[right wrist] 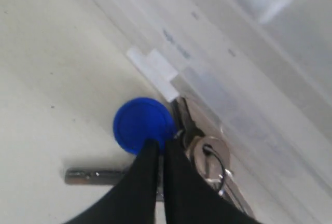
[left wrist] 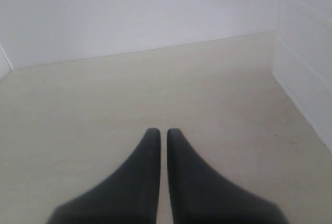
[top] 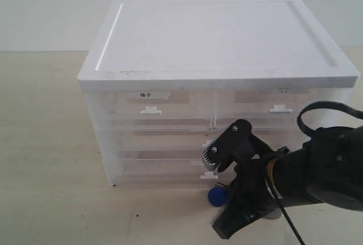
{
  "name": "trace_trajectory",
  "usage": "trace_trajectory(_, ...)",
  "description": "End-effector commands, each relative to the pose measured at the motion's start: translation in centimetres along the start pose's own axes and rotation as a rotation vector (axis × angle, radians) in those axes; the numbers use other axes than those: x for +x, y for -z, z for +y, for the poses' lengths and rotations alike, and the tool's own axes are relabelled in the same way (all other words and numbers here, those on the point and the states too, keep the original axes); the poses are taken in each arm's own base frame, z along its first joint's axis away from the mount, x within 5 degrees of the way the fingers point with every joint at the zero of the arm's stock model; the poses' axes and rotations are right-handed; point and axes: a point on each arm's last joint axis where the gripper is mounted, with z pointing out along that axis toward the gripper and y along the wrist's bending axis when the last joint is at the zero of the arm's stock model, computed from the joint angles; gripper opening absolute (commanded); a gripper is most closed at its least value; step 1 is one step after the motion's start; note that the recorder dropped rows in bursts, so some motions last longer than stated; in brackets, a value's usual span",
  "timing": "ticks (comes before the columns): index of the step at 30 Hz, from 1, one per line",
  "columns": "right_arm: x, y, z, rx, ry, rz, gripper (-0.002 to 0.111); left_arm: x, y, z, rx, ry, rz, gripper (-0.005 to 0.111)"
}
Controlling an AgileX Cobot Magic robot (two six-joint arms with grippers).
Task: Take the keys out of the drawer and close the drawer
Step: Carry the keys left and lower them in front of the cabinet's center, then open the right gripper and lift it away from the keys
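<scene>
The right gripper [right wrist: 161, 149] is reaching down low to the table [top: 51, 171], right in front of the cabinet [top: 215, 35]. Its two fingers [right wrist: 145, 182] are sitting close together, with only a thin line between them. Their tips are touching the spot where the blue fob [right wrist: 141, 125] is joining the silver keys [right wrist: 207, 154]. I cannot tell if they are pinching the ring or just resting on it.

The keys are lying flat on the table, just beside the bottom of the cabinet. One long key [right wrist: 93, 173] is sticking out to the side. So the keys are out of the drawer, and I think that part of the job is done.

The left gripper [left wrist: 162, 133] is hanging over bare table. Its fingers are together too, and they are holding nothing.

A little farther back, the drawer [top: 153, 140] in the middle row is looking pushed in, level with the other drawer fronts. The right arm is hiding part of its small handle, so I am not sure it is shut all the way.

I am guessing very little is left. The drawer may be needing one more check.
</scene>
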Motion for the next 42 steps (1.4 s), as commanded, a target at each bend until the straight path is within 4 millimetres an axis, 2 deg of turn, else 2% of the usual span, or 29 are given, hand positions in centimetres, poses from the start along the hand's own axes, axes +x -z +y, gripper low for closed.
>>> trace_trajectory(1, 0.0, 2.2, -0.7, 0.078, -0.075, 0.062, 0.0, 0.0, 0.0, 0.0, -0.001, 0.013, -0.004, 0.005)
trace_trajectory(4, 0.3, 3.5, -1.1, 0.12, -0.089, 0.096, 0.0, 0.0, 0.0, 0.0, -0.001, 0.013, -0.004, 0.005)
trace_trajectory(6, 0.6, 3.6, -1.2, 0.136, -0.089, 0.129, 0.0, 0.0, 0.0, 0.0, -0.001, 0.013, -0.004, 0.005)
trace_trajectory(12, 1.6, 1.2, -1.7, 0.182, 0.03, 0.219, 0.0, 0.0, 0.0, 0.0, -0.001, 0.013, -0.004, 0.005)
trace_trajectory(15, 1.9, -0.2, -1.9, 0.207, 0.032, 0.229, 0.0, 0.0, 0.0, 0.0, -0.001, 0.013, -0.004, 0.005)
trace_trajectory(18, 1.6, -1.0, -1.9, 0.196, 0.031, 0.208, 0.0, 0.0, 0.0, 0.0, -0.001, 0.013, -0.004, 0.005)
trace_trajectory(23, 0.5, -1.7, -0.3, 0.026, 0.021, 0.086, 0.0, 0.0, 0.0, 0.0, -0.001, 0.013, -0.004, 0.005)
trace_trajectory(26, -0.5, -1.9, 0.4, -0.049, -0.045, 0.016, 0.0, 0.0, 0.0, 0.0, -0.001, 0.013, -0.004, 0.005)
trace_trajectory(31, -0.6, -1.8, -0.5, 0.037, -0.051, 0.062, 0.0, 0.0, 0.0, 0.0, -0.001, 0.013, -0.004, 0.005)
trace_trajectory(33, -0.7, -1.1, -0.8, 0.068, -0.086, 0.057, 0.0, 0.0, 0.0, 0.0, -0.001, 0.013, -0.004, 0.005)
trace_trajectory(36, -1.4, 1.5, -0.7, 0.071, -0.09, -0.032, 0.0, 0.0, 0.0, 0.0, -0.001, 0.013, -0.004, 0.005)
trace_trajectory(37, -1.8, 3.1, -0.8, 0.074, -0.096, -0.088, 0.0, 0.0, 0.0, 0.0, -0.001, 0.013, -0.004, 0.005)
trace_trajectory(38, -1.9, 3.8, -0.8, 0.075, -0.099, -0.113, 0.0, 0.0, 0.0, 0.0, -0.001, 0.013, -0.004, 0.005)
trace_trajectory(39, -1.9, 5.6, -0.7, 0.079, -0.1, -0.176, 0.0, 0.0, 0.0, 0.0, -0.001, 0.013, -0.004, 0.005)
trace_trajectory(40, -1.9, 6.3, -0.7, 0.082, -0.1, -0.198, 0.0, 0.0, 0.0, 0.0, -0.001, 0.013, -0.004, 0.005)
trace_trajectory(42, -1.8, 10.2, -0.7, 0.096, -0.108, -0.34, 0.0, 0.0, 0.0, 0.0, -0.001, 0.013, -0.004, 0.005)
